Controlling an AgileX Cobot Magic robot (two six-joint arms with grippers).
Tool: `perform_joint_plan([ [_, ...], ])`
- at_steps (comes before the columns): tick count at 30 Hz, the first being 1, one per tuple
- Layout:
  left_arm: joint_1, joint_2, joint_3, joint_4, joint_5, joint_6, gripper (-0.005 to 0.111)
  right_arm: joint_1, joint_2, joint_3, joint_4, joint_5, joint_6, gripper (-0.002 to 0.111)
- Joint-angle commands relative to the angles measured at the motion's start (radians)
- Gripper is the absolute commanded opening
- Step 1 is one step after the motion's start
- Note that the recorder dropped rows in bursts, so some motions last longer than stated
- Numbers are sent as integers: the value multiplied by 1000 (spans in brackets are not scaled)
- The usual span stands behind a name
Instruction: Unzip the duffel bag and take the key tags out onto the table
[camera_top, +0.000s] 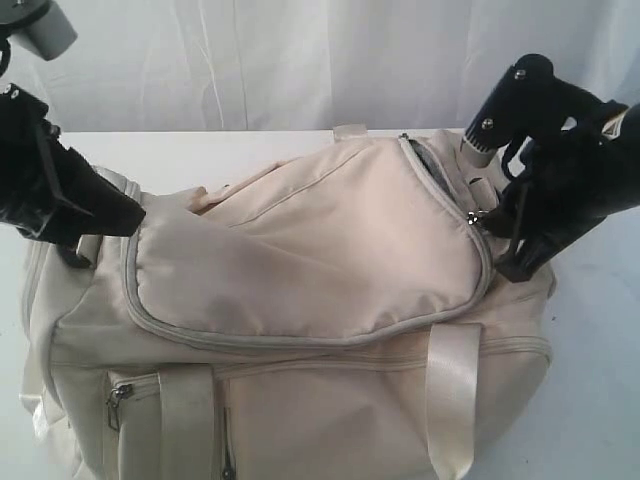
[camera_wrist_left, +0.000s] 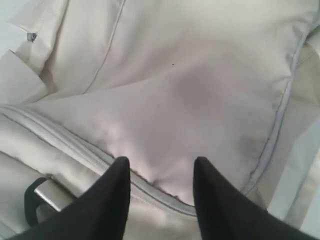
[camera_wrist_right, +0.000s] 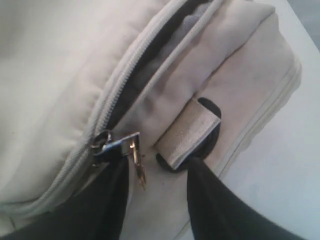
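The cream-beige duffel bag (camera_top: 300, 290) fills the middle of the table (camera_top: 600, 400). Its grey top zipper (camera_wrist_right: 125, 70) is parted at the right end, showing dark lining. The metal zipper pull (camera_wrist_right: 121, 146) hangs at the end of the opening, right beside one finger of my right gripper (camera_wrist_right: 157, 167), whose jaws stand apart with the pull's tab between them. In the exterior view the right gripper (camera_top: 505, 245) sits at the bag's right end by the pull (camera_top: 478, 217). My left gripper (camera_wrist_left: 160, 167) is open over the zipper seam at the bag's left end (camera_top: 130, 215). The key tags are hidden.
A black D-ring with a beige strap loop (camera_wrist_right: 189, 132) lies by the right gripper's other finger. Another D-ring (camera_wrist_left: 37, 192) sits by the left gripper. Satin straps (camera_top: 452, 400) run down the bag's front. A small front pocket zipper (camera_top: 118, 395) shows at lower left.
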Motion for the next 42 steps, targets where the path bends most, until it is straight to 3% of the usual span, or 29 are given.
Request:
perform_joint_plan([
  [1,0,-14,14,-29,-21,2,45,-1,3,6,21,-42,-10,37],
  [9,0,-14,14,-29,-21,2,45,-1,3,6,76,-42,-107,37],
  [13,0,-14,14,-29,-21,2,45,-1,11,6,155,-47,-263,37],
  [18,0,-14,14,-29,-21,2,45,-1,59,6,159,-35,-272,35],
  [20,0,-14,14,-29,-22,-1,45,-1,75,6,159,-35,-275,29],
  [24,0,-14,14,-29,-22,-1,45,-1,66,5,159,-35,-292,0],
  [28,0,-14,14,-29,-22,-1,45,-1,11,5,159,-33,-283,0],
  [36,0,-14,14,-36,-22,0,45,-1,-154,5,159,-5,-115,0],
  [39,0,-14,14,-41,-22,-3,45,-1,-169,5,157,-82,229,1],
  [42,0,-14,14,-44,-22,-3,45,-1,-158,5,152,-126,616,13],
])
